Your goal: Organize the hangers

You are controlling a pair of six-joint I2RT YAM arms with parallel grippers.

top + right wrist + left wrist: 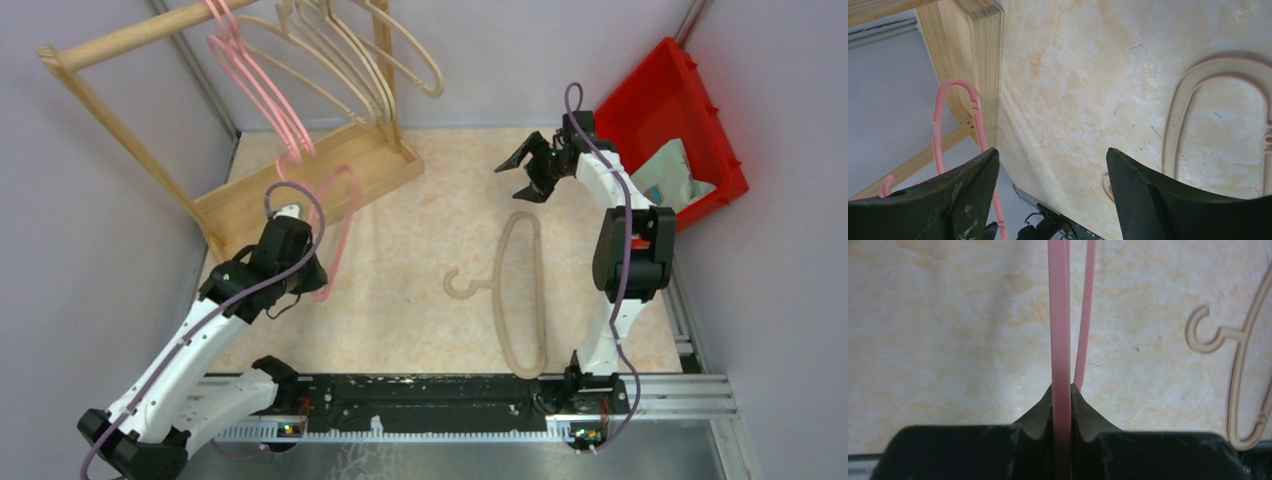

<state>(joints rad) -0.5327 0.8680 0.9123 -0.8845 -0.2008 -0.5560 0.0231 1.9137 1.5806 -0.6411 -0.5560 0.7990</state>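
Starting with the top external view, the left claw (314,282) sits over the left part of the table (420,250). It is closed on the near end of a pink hanger (348,212), whose loop runs away from it toward the base of the wooden rack (300,195). More hangers hang from the rack's top pole: hung pink hangers (250,75) and, beside them, hung beige hangers (372,95) (they overlap too much to count). A beige hanger (541,290) lies flat on the table right of centre with its hook pointing left, apart from both claws. The right claw (525,170) hovers just beyond its far end, fingers spread wide and holding nothing. A red bin (680,100) leans in the far right corner with a pale bag (672,180) inside.

In the left wrist view, the left claw (1061,395) pinches one pink bar tightly between its two dark fingers (1038,412). The pink hanger (1059,315) runs straight up the frame, with its second bar just to the right. The beige hanger (1237,385) lies on the table at the right edge.

In the right wrist view, the right claw (1052,152) gapes wide over bare table. The rounded end of the beige hanger (1173,115) lies to the right. The wooden rack (985,60) and the pink hanger (938,125) show at the left.
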